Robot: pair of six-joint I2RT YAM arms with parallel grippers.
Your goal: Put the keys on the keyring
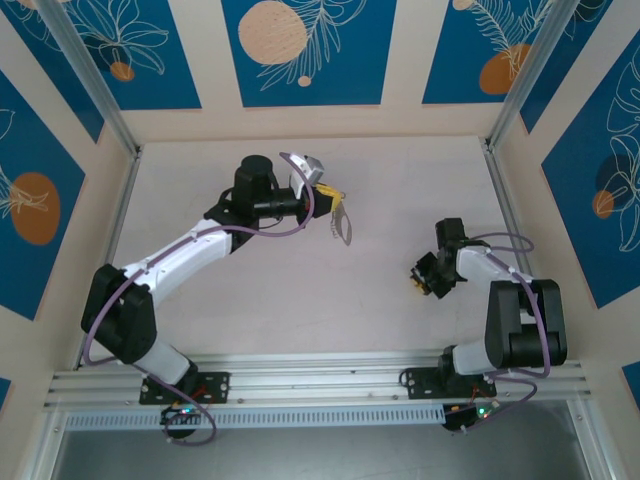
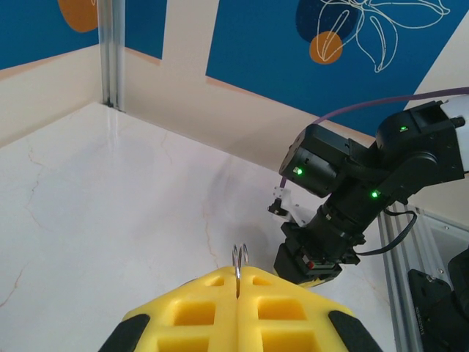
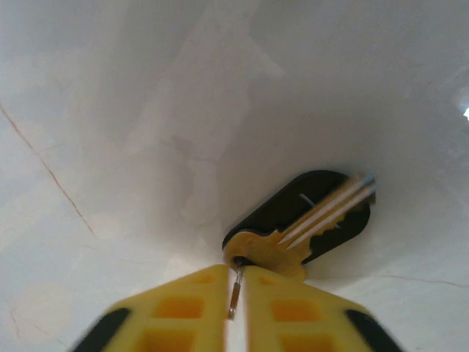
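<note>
The keyring (image 1: pixel 343 227) is held by the left jaws, which are closed on it, and it appears to be clear of the table (image 1: pixel 300 310). From the left wrist it (image 2: pixel 239 264) is seen edge-on, a thin double wire pinched between the yellow pads (image 2: pixel 190 312). The keys (image 3: pixel 304 213) lie flat on the table, well apart from the keyring and nearer the arm bases than it. The right jaws are almost together over them, with a thin metal piece at the head end caught in the narrow slot. A light grip on the keys by that piece is judged to be formed.

The step in hand is judged to be the pick-up of the keys. The grip should be made firm before any lift, since so thin a piece could slip or twist between the pads. The keys should be raised straight up, and the hole in the head left uncovered so that the keyring's wire can be fed through it. Where the keyring splits cannot be made out.

The left arm (image 1: pixel 190 250) is stretched forward and bent at the elbow, its wrist turned so that the keyring is offered sideways. The right arm (image 1: pixel 505 300) is folded tightly, its wrist pitched steeply down at the table on the side away from the keyring.
</note>
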